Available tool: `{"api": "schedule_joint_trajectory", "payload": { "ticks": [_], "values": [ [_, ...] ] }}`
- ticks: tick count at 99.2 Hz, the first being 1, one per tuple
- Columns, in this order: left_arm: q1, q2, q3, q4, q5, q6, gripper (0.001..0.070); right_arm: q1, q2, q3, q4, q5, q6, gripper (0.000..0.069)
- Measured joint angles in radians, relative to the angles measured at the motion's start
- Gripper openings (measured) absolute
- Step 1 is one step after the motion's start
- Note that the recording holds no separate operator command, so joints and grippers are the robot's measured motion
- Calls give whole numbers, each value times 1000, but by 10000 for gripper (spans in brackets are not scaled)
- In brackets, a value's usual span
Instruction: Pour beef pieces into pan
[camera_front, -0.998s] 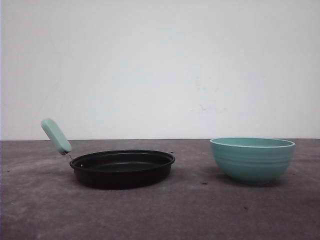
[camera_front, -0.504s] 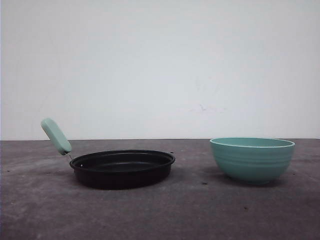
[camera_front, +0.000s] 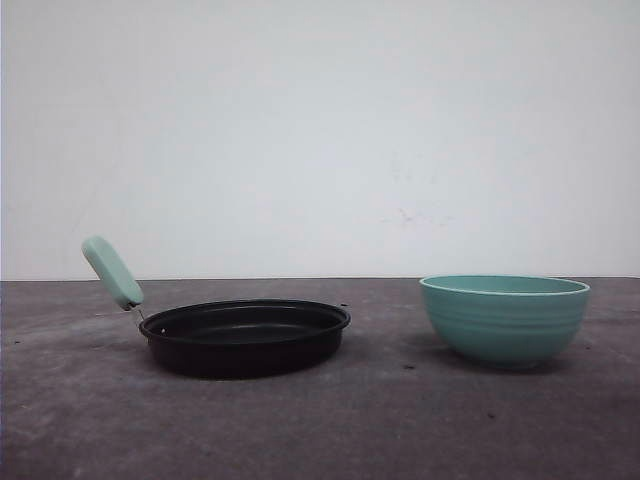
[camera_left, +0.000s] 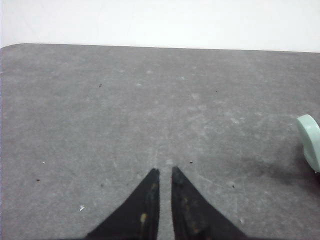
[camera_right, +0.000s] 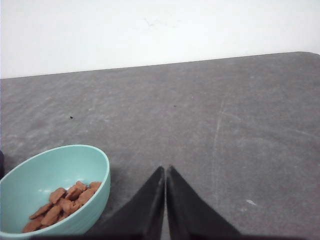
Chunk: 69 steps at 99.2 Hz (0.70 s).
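The black pan sits left of centre on the grey table, its mint-green handle raised toward the left. It looks empty from this low angle. In the right wrist view, the beef pieces lie heaped in the teal bowl, just beside my right gripper, which is shut with nothing in it. My left gripper hovers over bare table, shut to a narrow slit and empty. The tip of the pan handle shows off to one side of it.
The teal ribbed bowl stands to the right of the pan with a gap of bare table between them. A white wall rises behind the table's far edge. Bare grey surface lies in front of both dishes.
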Motion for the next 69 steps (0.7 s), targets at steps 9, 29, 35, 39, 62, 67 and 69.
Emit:
{"api": "schedule_joint_trajectory", "payload": {
  "ticks": [9, 29, 35, 39, 62, 67, 69],
  "values": [
    [0, 0, 0, 0, 0, 0, 17, 0, 0, 0, 0, 0, 8, 4],
    [0, 0, 0, 0, 15, -116, 17, 0, 0, 0, 0, 0, 43, 4],
    [0, 0, 0, 0, 15, -166, 17, 0, 0, 0, 0, 1, 53, 4],
    [0, 0, 0, 0, 15, -197, 17, 0, 0, 0, 0, 1, 56, 4],
    [0, 0, 14, -18, 80, -413, 17, 0, 0, 3, 108, -50, 134, 4],
    [0, 3, 37, -29, 154, -448, 17, 0, 0, 28, 107, -48, 146, 4],
    [0, 7, 52, -33, 183, -455, 17, 0, 1, 43, 104, -48, 148, 4]
  ]
}}
